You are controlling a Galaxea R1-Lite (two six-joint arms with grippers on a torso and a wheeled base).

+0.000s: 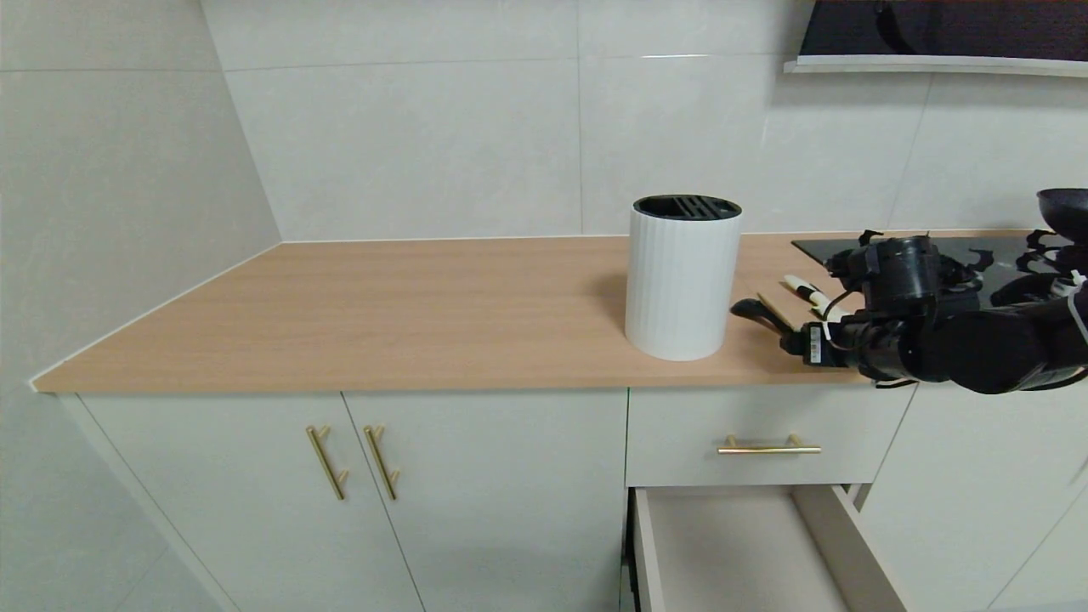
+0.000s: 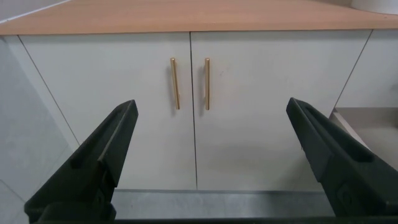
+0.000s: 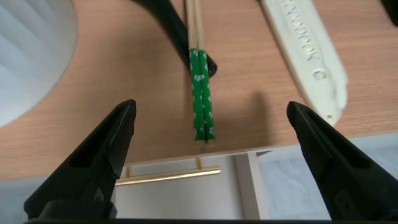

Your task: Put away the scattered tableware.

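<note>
Light wooden worktop (image 1: 382,314): backed by pale wall tiles (image 1: 408,127).
White ribbed cylindrical holder (image 1: 682,279): upright on worktop.
Left end effector (image 2: 211,109): released.
Right end effector (image 3: 210,112): released.

You had the wooden countertop (image 1: 382,314) under the right gripper (image 3: 209,107), running off to its left as far as the corner. Straight below that tool, under the counter edge: a shut drawer (image 1: 680,433) with a gold bar handle (image 1: 769,446). Under that, a second drawer (image 1: 731,544) stood pulled out. Beyond the tool, toward the wall: black glass cooktop (image 1: 820,246), a dark round vessel (image 1: 1064,204) off to the tool's right, hood (image 1: 935,34) well above. Pale wall tiles (image 1: 425,127) sat behind it all. The left gripper (image 2: 211,104) faced two white cabinet doors (image 2: 261,112), with vertical gold handles (image 2: 175,84) side by side at the seam.
</note>
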